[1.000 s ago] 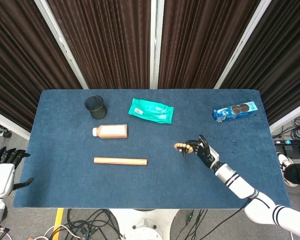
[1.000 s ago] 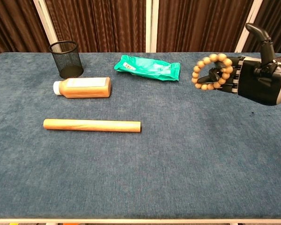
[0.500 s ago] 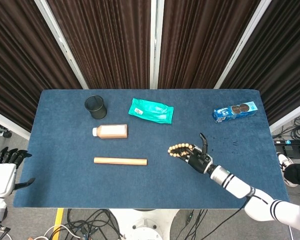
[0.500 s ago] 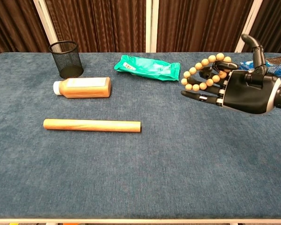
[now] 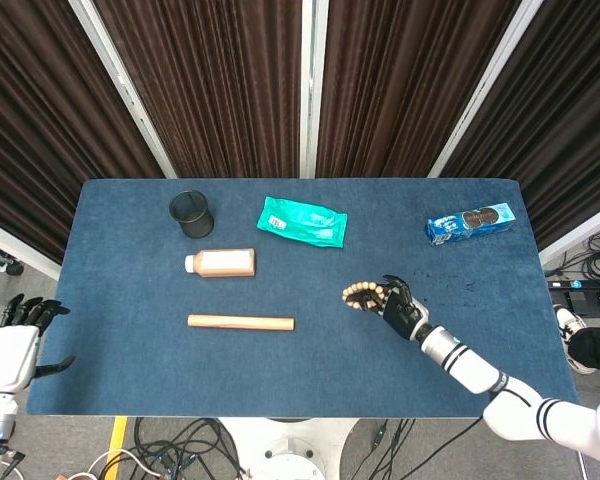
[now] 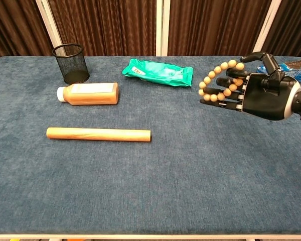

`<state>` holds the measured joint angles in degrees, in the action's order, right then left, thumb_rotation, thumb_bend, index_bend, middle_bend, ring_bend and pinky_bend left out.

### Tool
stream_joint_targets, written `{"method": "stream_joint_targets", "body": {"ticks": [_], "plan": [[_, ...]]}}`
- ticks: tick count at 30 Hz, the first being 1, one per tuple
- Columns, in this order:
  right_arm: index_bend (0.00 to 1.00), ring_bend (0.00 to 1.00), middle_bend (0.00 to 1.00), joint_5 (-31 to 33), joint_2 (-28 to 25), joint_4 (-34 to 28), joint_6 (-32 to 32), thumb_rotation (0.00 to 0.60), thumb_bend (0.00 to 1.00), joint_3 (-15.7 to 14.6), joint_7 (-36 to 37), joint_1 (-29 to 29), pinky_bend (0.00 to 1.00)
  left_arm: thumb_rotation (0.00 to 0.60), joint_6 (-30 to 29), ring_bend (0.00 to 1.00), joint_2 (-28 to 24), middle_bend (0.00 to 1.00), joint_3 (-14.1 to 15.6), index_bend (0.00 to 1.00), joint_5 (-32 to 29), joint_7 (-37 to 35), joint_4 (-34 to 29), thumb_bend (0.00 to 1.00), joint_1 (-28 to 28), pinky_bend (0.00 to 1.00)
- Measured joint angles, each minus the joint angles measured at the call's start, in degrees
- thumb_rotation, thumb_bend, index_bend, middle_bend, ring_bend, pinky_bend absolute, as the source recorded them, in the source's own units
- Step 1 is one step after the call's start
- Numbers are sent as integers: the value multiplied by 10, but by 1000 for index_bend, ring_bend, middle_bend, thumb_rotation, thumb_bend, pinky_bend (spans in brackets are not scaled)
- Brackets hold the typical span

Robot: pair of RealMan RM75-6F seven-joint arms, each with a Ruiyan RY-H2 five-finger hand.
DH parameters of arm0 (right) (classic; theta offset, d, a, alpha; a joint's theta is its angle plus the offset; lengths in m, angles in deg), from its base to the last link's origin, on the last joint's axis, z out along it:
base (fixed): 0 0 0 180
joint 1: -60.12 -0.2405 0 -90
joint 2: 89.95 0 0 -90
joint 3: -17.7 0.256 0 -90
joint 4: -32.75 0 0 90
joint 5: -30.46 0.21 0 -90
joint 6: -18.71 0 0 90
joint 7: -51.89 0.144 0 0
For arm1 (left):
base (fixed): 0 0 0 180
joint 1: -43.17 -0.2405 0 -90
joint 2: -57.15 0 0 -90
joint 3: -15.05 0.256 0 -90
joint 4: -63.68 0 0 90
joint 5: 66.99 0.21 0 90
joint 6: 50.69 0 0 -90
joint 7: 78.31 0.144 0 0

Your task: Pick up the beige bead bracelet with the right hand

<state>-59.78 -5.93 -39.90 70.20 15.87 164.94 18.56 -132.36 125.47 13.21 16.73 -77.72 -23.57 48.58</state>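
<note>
The beige bead bracelet (image 6: 216, 81) hangs looped over the fingers of my right hand (image 6: 258, 94), lifted above the blue table; in the head view the bracelet (image 5: 361, 295) sits at the tip of the right hand (image 5: 400, 306), right of the table's middle. The fingers stretch out to the left through the loop, and the thumb bends over the top. My left hand (image 5: 15, 335) hangs off the table's left edge, fingers apart, holding nothing.
A wooden rod (image 6: 98, 134) lies left of centre. An orange bottle (image 6: 88, 93) lies on its side behind it, near a black mesh cup (image 6: 70, 63). A green packet (image 6: 158, 72) lies at the back middle and a blue cookie pack (image 5: 471, 222) at back right.
The right hand turned a little with the bracelet, reached slightly left, then drew back slightly right. Its thumb has bent down over the top. The left hand has barely moved.
</note>
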Motion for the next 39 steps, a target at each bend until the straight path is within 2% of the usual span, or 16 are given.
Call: {"method": "stream_joint_targets", "body": {"ticks": [1, 3, 6, 9, 12, 16, 25, 29, 32, 39], "plan": [[734, 328, 647, 13, 1, -5, -3, 32, 443, 4, -48, 2, 176, 600, 1, 118, 0, 209, 0, 299, -1, 0, 0, 42, 0, 61], [721, 322, 639, 46, 3, -16, -9, 107, 381, 14, -154, 8, 178, 600, 1, 118, 1, 210, 0, 299, -2, 0, 0, 41, 0, 61], [704, 318, 636, 96, 7, -36, -18, 194, 355, 32, -275, 18, 191, 600, 1, 118, 1, 209, 0, 299, -2, -1, 0, 42, 0, 61], [700, 319, 635, 146, 12, -56, -27, 277, 348, 54, -350, 31, 208, 600, 0, 118, 3, 209, 0, 300, -3, -2, 1, 41, 0, 61], [700, 320, 635, 166, 19, -67, -33, 294, 373, 74, -385, 45, 213, 600, 1, 119, 3, 209, 1, 300, -2, -4, 3, 41, 0, 61], [694, 320, 635, 159, 26, -67, -32, 293, 419, 83, -385, 56, 213, 600, 1, 118, 4, 210, 1, 299, -2, -5, 5, 41, 0, 61], [693, 321, 640, 111, 35, -44, -16, 294, 439, 87, -349, 70, 213, 600, -2, 119, 7, 210, 1, 299, -1, -7, 11, 41, -1, 61], [692, 321, 640, 83, 41, -25, 1, 291, 540, 83, -326, 75, 212, 600, -1, 119, 6, 209, 1, 299, -2, -7, 9, 41, 0, 61], [692, 321, 640, 62, 47, -7, 18, 265, 620, 78, -309, 79, 213, 600, -1, 118, 6, 210, 1, 299, -2, -7, 10, 41, 0, 61], [679, 318, 628, 27, 59, 30, 55, 239, 682, 64, -283, 85, 216, 600, 0, 118, 4, 210, 0, 299, -4, -3, 5, 42, 1, 61]]}}
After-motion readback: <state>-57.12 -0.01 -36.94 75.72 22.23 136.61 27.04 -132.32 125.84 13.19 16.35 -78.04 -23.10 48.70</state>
